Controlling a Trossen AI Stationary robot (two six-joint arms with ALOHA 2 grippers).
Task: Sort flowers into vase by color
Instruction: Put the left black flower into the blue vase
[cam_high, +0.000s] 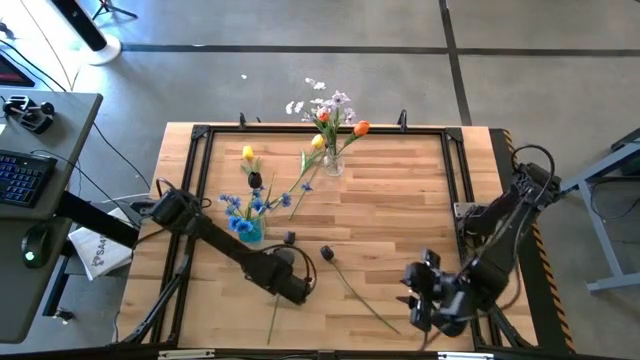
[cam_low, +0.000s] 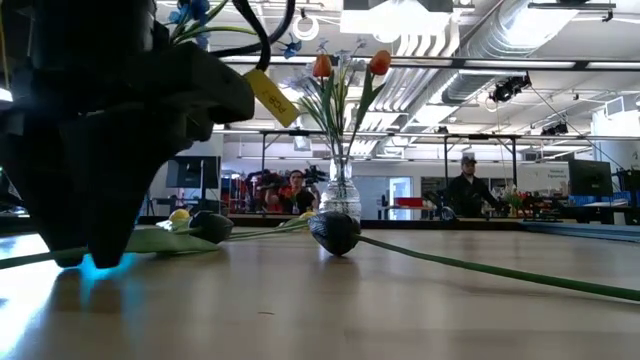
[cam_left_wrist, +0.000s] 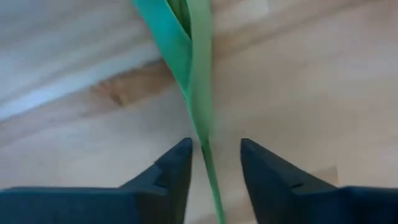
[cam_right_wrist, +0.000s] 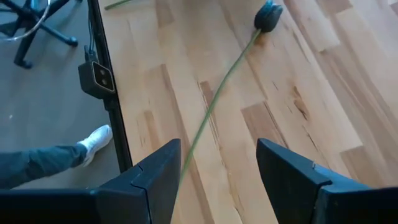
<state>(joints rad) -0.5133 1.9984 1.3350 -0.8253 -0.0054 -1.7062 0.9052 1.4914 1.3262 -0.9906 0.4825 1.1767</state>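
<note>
1. Risk first: my left gripper (cam_left_wrist: 214, 165) is low over the table (cam_high: 400, 230), fingers parted on either side of a thin green stem (cam_left_wrist: 208, 168), and that stem lies flat on the wood. If I close without being fully down, I judge the pads could skate over it or pinch only the leaf (cam_left_wrist: 180, 56) just ahead, and the flower would twist or slip on the lift.

2. Second worry: the stem sits nearer one finger than the other in the left wrist view (not centred), so closing may nudge it sideways before it is trapped.

3. Where the thing lies: the stem runs straight through the gap between the left jaws, which are open and holding nothing; I can't see its head in the wrist view.

4. My right gripper (cam_right_wrist: 217, 168) hovers near the table's front right corner, jaws also open and empty. The long stem of a dark purple tulip (cam_high: 327, 255) runs from its head toward those fingers, passing between them in the right wrist view, though the gripper looks well above it. Dropping both arms together could tangle the two stems, in my judgement.

5. Elsewhere: a clear vase (cam_high: 333, 160) at the far edge holds orange tulips with white sprigs; a blue vase (cam_high: 250, 232) holds blue blossoms, just beside the left arm (easy to knock when lifting).
</note>
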